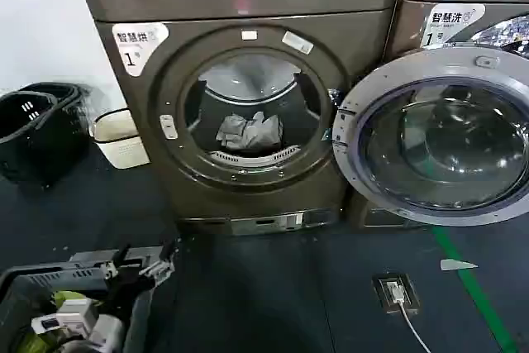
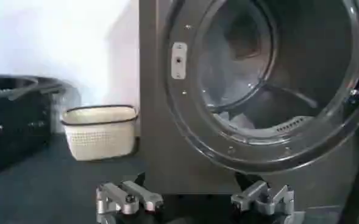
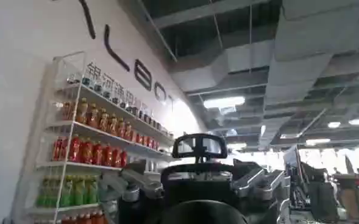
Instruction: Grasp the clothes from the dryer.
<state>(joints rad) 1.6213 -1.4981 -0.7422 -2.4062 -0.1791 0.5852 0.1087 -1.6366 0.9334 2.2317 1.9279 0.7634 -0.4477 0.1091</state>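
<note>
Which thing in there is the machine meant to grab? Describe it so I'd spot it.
Find the bronze-brown dryer with its round door swung open. Inside the drum, on its floor, lie the clothes: a small crumpled grey-white bundle, the only soft thing inside.

I see dark floor (image 1: 273, 287) with a green stripe (image 1: 475, 291) at four o'clock, white wall (image 1: 41, 22) at ten, black baskets (image 1: 33, 126) and a cream basket (image 1: 120, 138) at nine
</note>
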